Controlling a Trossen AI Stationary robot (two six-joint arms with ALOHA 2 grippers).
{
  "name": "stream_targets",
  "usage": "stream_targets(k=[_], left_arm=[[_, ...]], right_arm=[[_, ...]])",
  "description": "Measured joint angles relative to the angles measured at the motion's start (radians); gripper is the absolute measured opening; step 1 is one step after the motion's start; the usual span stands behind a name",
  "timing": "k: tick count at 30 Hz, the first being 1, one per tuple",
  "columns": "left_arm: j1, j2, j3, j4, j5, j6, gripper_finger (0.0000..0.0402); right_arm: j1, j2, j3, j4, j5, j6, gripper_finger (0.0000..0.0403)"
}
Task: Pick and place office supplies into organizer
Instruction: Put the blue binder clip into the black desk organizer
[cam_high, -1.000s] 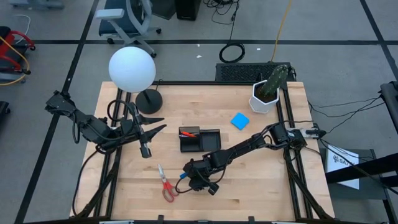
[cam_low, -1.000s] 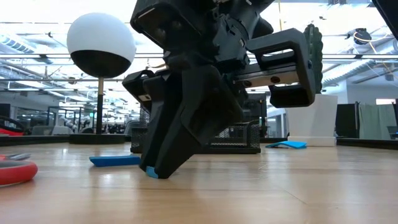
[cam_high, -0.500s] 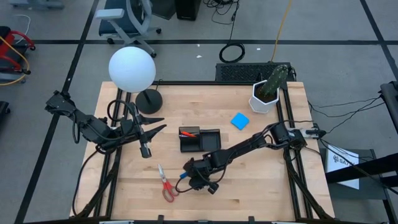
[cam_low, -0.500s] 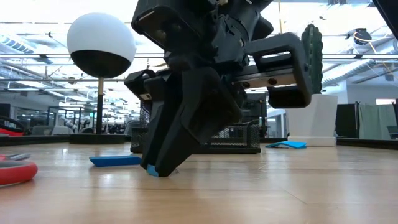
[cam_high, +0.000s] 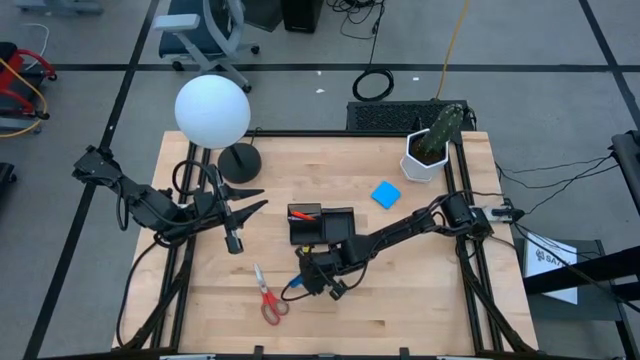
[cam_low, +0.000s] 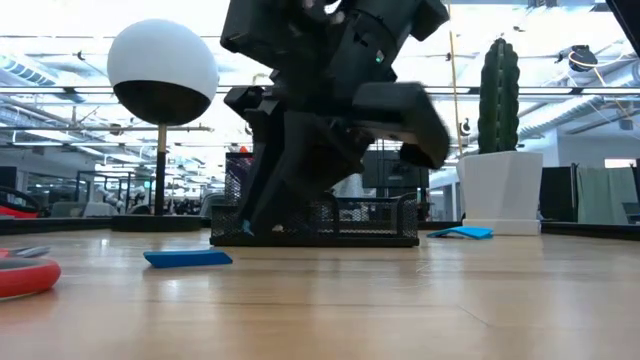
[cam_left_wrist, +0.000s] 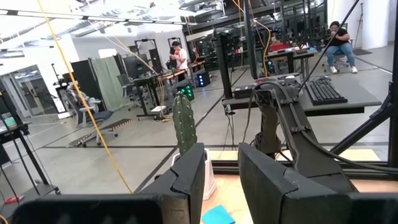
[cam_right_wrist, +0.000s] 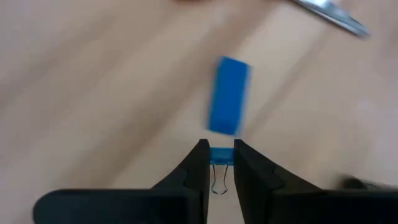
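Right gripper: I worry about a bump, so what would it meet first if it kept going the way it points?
Probably the blue eraser block, lying on the table straight ahead of the right gripper, which grips a small blue binder clip. Depth is unclear.

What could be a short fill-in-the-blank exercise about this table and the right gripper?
1. The right gripper is shut on a small blue ____.
2. The scissors on the table have ____ handles.
3. The blue pad lies between the organizer and the ____.

Missing words: clip; red; cactus.
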Motion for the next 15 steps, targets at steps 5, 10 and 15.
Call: stream_targets(k=[5,10,15], left_arm=[[0.0,0.0,0.0,0.0,0.0,0.0,0.0104],[0.0,0.0,0.0,0.0,0.0,0.0,0.0104],[0.0,0.0,0.0,0.0,0.0,0.0,0.0104]], right_arm=[[-0.015,0.0,0.0,-0.005,0.121,0.006,0.0047],[-0.024,0.0,0.0,-0.001,0.199,0.02,0.0047],[-0.025,0.0,0.0,0.0,0.315,0.02,0.0047]])
